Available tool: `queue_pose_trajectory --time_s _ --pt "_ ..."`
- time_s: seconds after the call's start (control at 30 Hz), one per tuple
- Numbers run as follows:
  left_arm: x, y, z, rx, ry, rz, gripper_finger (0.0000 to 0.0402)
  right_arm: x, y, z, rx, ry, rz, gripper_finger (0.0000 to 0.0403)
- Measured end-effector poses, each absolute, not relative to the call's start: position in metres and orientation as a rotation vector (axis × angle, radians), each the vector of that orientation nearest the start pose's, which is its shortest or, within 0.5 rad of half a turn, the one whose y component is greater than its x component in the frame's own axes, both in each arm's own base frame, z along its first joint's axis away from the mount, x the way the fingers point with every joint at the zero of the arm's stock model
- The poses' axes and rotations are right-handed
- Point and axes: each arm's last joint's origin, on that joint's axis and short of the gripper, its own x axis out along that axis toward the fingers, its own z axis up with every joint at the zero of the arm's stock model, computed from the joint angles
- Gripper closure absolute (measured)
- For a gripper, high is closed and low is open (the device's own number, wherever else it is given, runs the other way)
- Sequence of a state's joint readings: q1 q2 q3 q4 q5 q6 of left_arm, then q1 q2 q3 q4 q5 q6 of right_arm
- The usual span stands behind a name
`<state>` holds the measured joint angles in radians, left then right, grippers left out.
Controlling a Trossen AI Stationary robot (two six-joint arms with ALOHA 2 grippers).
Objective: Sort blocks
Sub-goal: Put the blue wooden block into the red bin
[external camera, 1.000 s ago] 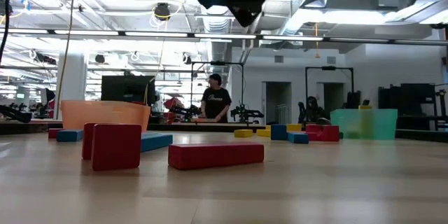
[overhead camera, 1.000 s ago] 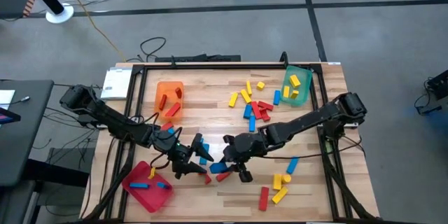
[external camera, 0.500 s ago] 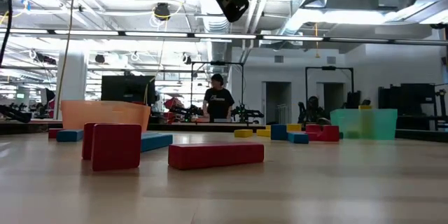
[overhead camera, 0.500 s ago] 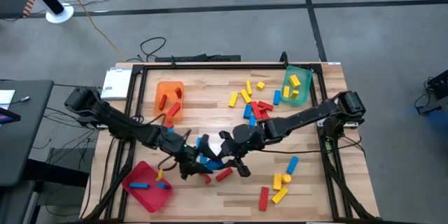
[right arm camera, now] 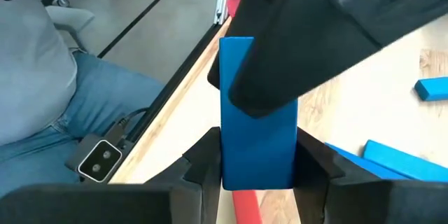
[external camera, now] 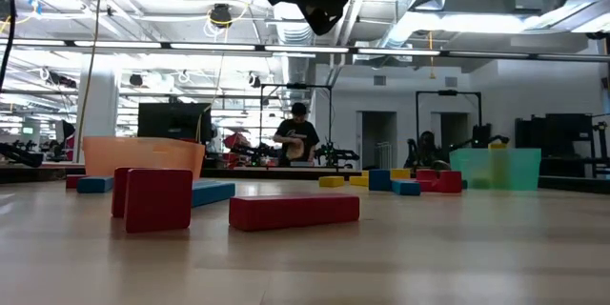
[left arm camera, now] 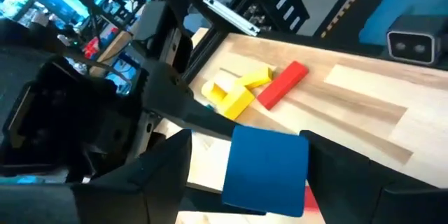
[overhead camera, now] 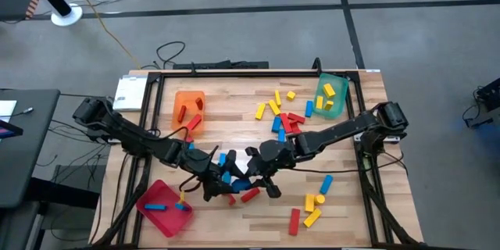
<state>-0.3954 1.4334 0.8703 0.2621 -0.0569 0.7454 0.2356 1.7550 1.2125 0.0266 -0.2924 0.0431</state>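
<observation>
- the left pincer (overhead camera: 221, 178) is hanging above the near middle of the wooden bench (overhead camera: 234, 109), reaching in from the left edge.
- in the left wrist view a blue block (left arm camera: 268, 170) is sitting between its two dark fingers (left arm camera: 162, 168), and these are standing wide, on either side of it; whether they are pressing on it i cannot tell.
- the right pincer (overhead camera: 251, 173) is hanging just beside the left one, its arm stretching across from the right edge of the bench.
- in the right wrist view its fingers (right arm camera: 313, 166) are closing on the sides of an upright blue block (right arm camera: 256, 136), with the other arm's dark finger overlapping the top of that block.
- under and around the two pincers a few loose blocks are lying: blue ones (overhead camera: 239, 183) and a red bar (overhead camera: 250, 194).
- in the low view that red bar (external camera: 294, 211) is lying flat near the camera, with a red block (external camera: 157, 199) standing to its left and a blue one behind them.
- a mixed heap of red, blue and yellow blocks (overhead camera: 283, 113) is lying at the far middle of the bench.
- more yellow blocks (overhead camera: 312, 208), a red bar (overhead camera: 294, 220) and a blue one (overhead camera: 326, 183) are lying at the near right.
- the orange tray (overhead camera: 187, 96) at the far left is holding red blocks.
- the green tray (overhead camera: 320, 98) at the far right is holding yellow blocks.
- the red tray (overhead camera: 148, 207) at the near left is holding blue blocks.
</observation>
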Motion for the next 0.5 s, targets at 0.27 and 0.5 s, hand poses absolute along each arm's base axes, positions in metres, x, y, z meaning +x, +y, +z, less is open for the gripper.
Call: queue_pose_trajectory --time_s 0.27,0.5 --pt "0.29 -0.1217 0.2544 0.794 0.156 -0.499 0.0235 0.3795 0.0999 0.2412 0.044 0.525 0.517 0.0261" --pt "0.2899 -0.1219 0.2545 0.831 0.149 -0.496 0.0268 0.3791 0.1008 0.2414 0.067 0.529 0.542 0.0259"
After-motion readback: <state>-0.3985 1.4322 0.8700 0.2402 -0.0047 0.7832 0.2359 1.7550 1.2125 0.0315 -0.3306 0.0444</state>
